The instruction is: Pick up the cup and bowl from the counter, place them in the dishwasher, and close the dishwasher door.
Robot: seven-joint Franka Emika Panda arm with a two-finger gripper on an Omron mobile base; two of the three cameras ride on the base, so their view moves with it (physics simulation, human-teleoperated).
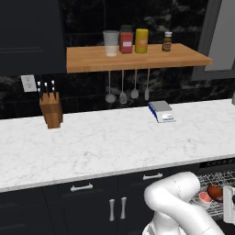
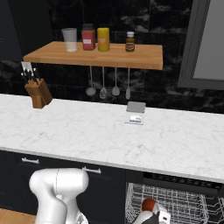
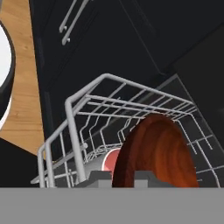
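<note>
Marble counter point(image 1: 114, 137) stretches bare past a knife block point(image 1: 51, 110) and a small scale point(image 1: 161, 111). Below it, in the dishwasher's wire rack point(image 3: 87, 127), the cup point(image 3: 111, 162) lies beside the bowl point(image 3: 159, 151), which the gripper point(image 3: 122, 178) pinches by its rim.

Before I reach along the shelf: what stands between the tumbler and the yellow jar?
In both base views, the red-labelled jar stands between the tumbler and the yellow jar on the wooden shelf.

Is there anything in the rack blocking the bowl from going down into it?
Nothing visible blocks it. The bowl, pinched in the claw, hangs over the wire rack; the cup lies off to one side.
</note>
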